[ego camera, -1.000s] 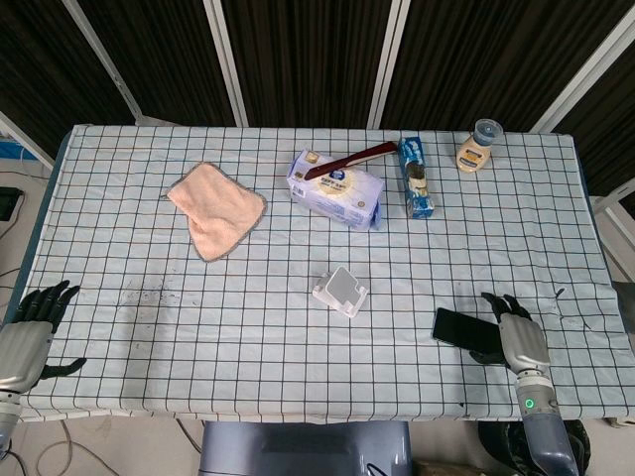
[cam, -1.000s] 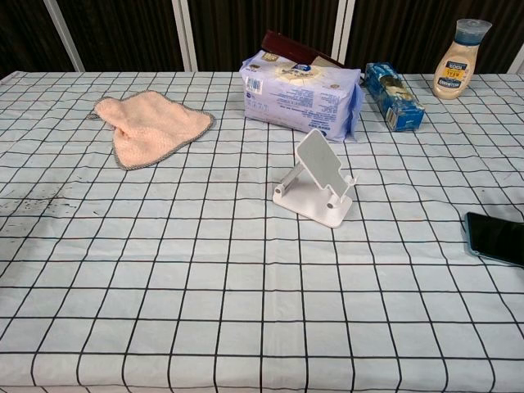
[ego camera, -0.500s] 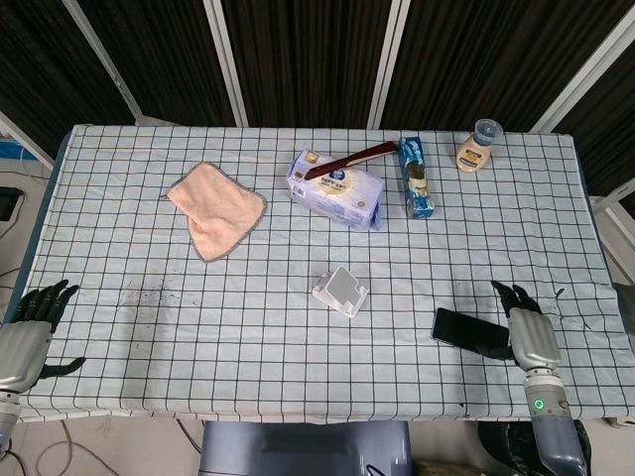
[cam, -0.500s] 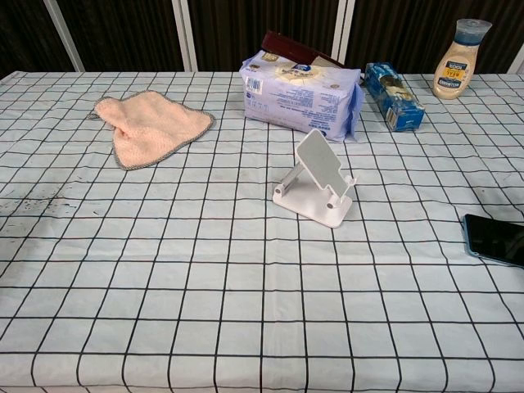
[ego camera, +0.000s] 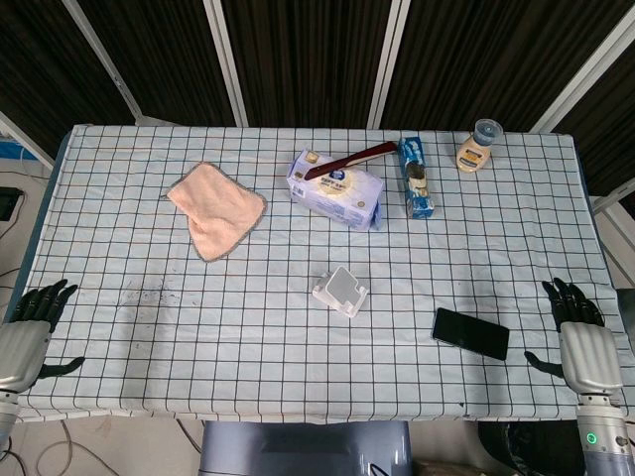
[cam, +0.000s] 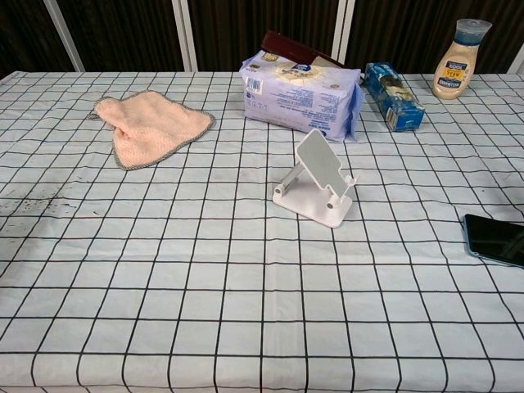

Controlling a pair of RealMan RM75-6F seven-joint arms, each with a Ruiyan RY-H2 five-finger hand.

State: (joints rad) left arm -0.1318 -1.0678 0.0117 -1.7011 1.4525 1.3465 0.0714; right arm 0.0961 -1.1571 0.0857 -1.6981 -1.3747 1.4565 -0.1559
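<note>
Lying flat on the checked tabletop [ego camera: 298, 347], the black phone [ego camera: 470, 333] is seen near the front right edge, untouched and gripped by nothing. The right robot hand [ego camera: 585, 347] is held over the tabletop, near its right edge, fingers spread and empty, apart from the phone with bare cloth between them. The left robot hand [ego camera: 25, 332] is parked off the front left corner, fingers likewise apart, nothing held. The white phone stand [ego camera: 340, 291] is shown upright near the middle, its rest bare; in the chest view the phone is caught only at the right border, well clear of the stand. So, judged from this, the right robot hand has just let go of the phone on the table and drawn back. A pink cloth [ego camera: 215, 210], a wipes pack [ego camera: 337, 190], a blue box [ego camera: 415, 177] and a sauce bottle [ego camera: 477, 146] are lined along the far side, none of them near either robot hand.
</note>
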